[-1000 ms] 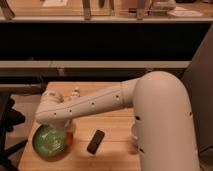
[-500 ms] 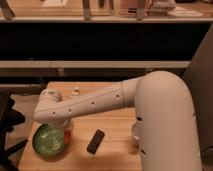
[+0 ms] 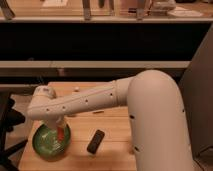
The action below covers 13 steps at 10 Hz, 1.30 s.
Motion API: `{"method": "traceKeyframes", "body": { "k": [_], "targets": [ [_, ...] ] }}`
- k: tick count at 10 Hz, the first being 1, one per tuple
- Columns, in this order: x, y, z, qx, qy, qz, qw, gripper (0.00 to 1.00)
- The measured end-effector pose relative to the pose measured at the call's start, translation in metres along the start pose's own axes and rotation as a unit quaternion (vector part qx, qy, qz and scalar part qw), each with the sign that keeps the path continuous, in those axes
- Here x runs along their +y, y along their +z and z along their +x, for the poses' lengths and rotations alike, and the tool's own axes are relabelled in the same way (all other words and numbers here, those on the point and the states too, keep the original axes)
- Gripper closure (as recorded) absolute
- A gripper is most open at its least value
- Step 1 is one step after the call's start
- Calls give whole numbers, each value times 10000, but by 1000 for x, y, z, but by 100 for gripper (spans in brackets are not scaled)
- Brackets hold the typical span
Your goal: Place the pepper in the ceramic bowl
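Note:
A green ceramic bowl (image 3: 48, 141) sits on the wooden table (image 3: 112, 150) at the front left. My white arm reaches left across the table, and its gripper (image 3: 59, 129) hangs over the bowl's right rim, below the wrist. A small red-orange pepper (image 3: 60, 134) shows at the gripper's tip, just above the bowl's inside. The arm hides most of the gripper.
A dark oblong object (image 3: 95, 141) lies on the table to the right of the bowl. A small white item (image 3: 76, 89) sits near the table's far edge. Dark shelving runs behind the table. A black chair (image 3: 7, 125) stands at the left.
The arm's wrist end has moved a little to the left, bringing the pepper farther in over the bowl's right side.

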Motion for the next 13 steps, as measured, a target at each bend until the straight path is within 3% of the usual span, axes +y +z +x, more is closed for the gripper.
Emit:
{"method": "traceKeyframes", "body": {
  "k": [1,3,7,10,13],
  "targets": [
    [-10,5,-2,-22,-204,2,9998,75],
    [-18,7,-3,-15,-301,-17,9995,62],
    [8,1,-2,-12,-108,-27,9999,23],
    [1,0,-3,-30,-121,4,9999,20],
    [9,0,-5,-41,-58,-43,10000,20]
  ]
}}
